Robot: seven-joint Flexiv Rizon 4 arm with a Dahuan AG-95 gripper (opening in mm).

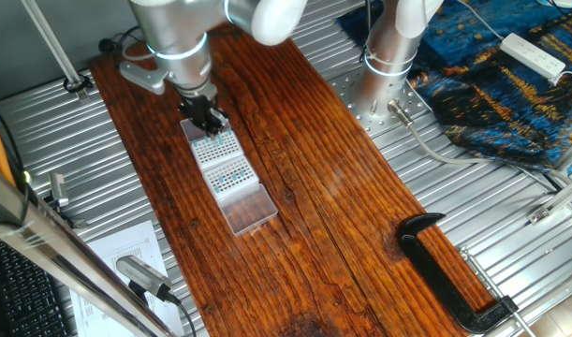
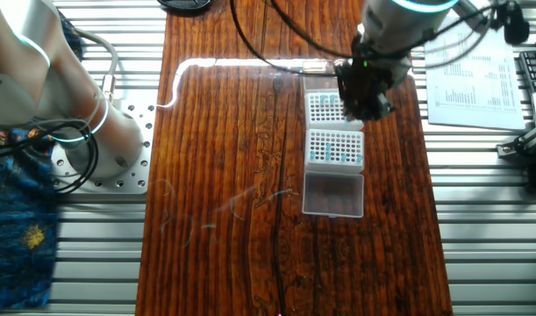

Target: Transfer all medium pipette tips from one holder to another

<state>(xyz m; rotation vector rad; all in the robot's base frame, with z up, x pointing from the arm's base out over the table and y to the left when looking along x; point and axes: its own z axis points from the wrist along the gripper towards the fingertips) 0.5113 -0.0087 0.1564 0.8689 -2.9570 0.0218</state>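
Two white holders lie end to end on the wooden board. The holder nearer the clear lid (image 1: pixel 231 175) (image 2: pixel 335 147) shows a few teal-blue dots, the medium pipette tips (image 1: pixel 235 174) (image 2: pixel 339 151). The other holder (image 1: pixel 213 147) (image 2: pixel 323 108) has a few bluish dots and many bare holes. My gripper (image 1: pixel 209 118) (image 2: pixel 366 98) points down over that holder's edge, its dark fingers close together. The fingertips are too small and dark to tell whether they hold a tip.
A clear hinged lid (image 1: pixel 248 208) (image 2: pixel 333 193) lies flat beyond the two holders. A black clamp (image 1: pixel 445 271) grips the board's edge. Printed papers (image 2: pixel 474 66), a power strip (image 1: pixel 534 54), cables and blue patterned cloth (image 1: pixel 510 94) lie around the board.
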